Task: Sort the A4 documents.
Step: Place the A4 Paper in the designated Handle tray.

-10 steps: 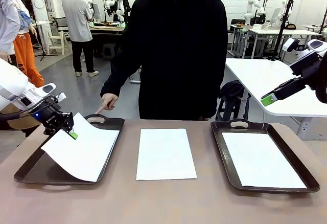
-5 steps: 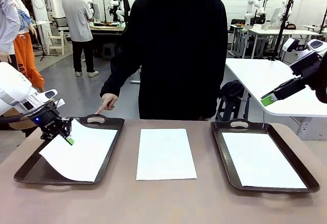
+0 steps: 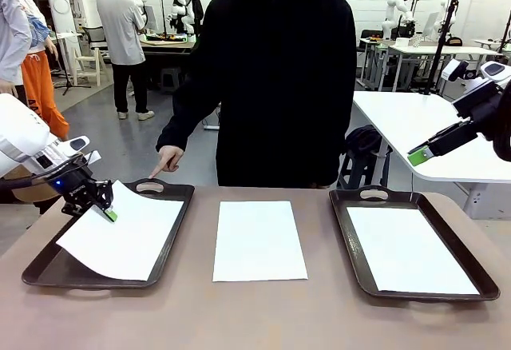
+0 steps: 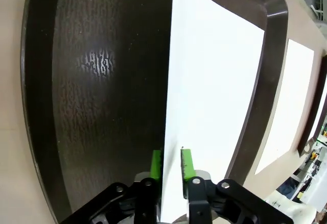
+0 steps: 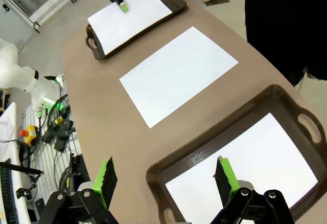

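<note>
free: bare tabletop (image 3: 263, 318) near edge, lanes beside middle sheet (image 3: 258, 240) | obstacle: person's hand (image 3: 168, 161) over left tray (image 3: 44, 268) far handle

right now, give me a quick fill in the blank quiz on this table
1. The left gripper is at a sheet edge over the ___ tray.
2. The middle sheet lies on the bare ___, in no tray.
3. The right gripper hangs with its jaws ___ above the right tray.
Missing words: left; table; open.
</note>
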Robot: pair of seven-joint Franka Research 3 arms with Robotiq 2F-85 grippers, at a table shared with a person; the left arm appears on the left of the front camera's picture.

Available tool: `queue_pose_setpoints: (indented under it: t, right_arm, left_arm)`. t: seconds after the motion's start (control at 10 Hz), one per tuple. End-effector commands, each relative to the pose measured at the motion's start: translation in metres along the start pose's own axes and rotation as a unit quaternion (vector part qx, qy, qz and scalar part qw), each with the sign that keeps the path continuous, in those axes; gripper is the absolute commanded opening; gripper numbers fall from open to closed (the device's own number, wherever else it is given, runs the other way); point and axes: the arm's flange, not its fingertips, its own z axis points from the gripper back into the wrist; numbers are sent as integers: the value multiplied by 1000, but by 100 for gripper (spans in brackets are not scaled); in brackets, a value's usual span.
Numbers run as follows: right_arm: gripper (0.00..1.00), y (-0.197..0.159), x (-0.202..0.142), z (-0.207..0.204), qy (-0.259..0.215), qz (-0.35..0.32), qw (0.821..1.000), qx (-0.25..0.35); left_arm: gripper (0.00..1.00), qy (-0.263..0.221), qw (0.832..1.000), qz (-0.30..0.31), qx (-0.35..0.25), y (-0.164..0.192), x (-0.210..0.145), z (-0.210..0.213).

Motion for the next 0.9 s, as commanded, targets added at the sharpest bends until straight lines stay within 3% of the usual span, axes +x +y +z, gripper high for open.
queue_pose_setpoints:
  t: [0.0, 0.1, 0.2, 0.3, 0.4, 0.5, 0.6, 0.7, 0.8]
  right_arm:
    - [100, 0, 0, -2, -2, -1, 1000, 0]
    - [100, 0, 0, -2, -2, -1, 1000, 0]
    - [100, 0, 0, -2, -2, -1, 1000, 0]
    - [100, 0, 0, -2, -2, -1, 1000, 0]
    - [100, 0, 0, -2, -2, -1, 1000, 0]
    - [100, 0, 0, -2, -2, -1, 1000, 0]
    - [100, 0, 0, -2, -2, -1, 1000, 0]
    - [100, 0, 0, -2, -2, -1, 1000, 0]
    - [100, 0, 0, -2, -2, -1, 1000, 0]
  left_arm:
    - [24, 5, 1000, 3, 25, 0, 2, 5]
    - [60, 8, 999, 1, 34, 0, 2, 7]
    - [44, 8, 999, -1, 40, -1, 2, 10]
    - [80, 6, 999, 0, 46, 0, 1, 12]
    - [64, 4, 998, 4, 57, -1, -1, 15]
    - [99, 1, 998, 4, 66, -2, -2, 18]
    - [83, -3, 998, 4, 69, -3, -3, 20]
    - [100, -4, 998, 0, 64, -3, -4, 23]
    - [100, -10, 998, 1, 63, -2, -6, 25]
